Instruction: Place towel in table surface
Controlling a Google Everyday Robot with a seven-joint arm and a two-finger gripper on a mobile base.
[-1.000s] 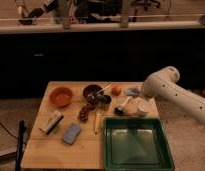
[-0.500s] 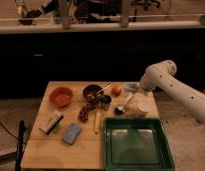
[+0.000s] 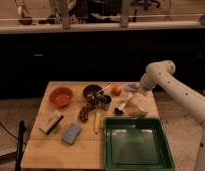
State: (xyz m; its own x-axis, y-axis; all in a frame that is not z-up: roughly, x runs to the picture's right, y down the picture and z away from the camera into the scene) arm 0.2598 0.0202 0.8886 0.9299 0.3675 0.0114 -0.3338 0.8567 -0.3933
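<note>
The pale towel lies crumpled by the worktop's right edge, directly under the tool; whether the tool grips it I cannot tell. A green tray sits just nearer, with a brush and an orange fruit to the left.

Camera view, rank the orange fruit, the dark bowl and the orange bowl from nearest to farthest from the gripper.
The gripper is low over the table, toward its far right side in the image.
1. Orange fruit, just image-left of the gripper.
2. Dark bowl, mid-table along the back.
3. Orange bowl, near the image-left edge.
</note>
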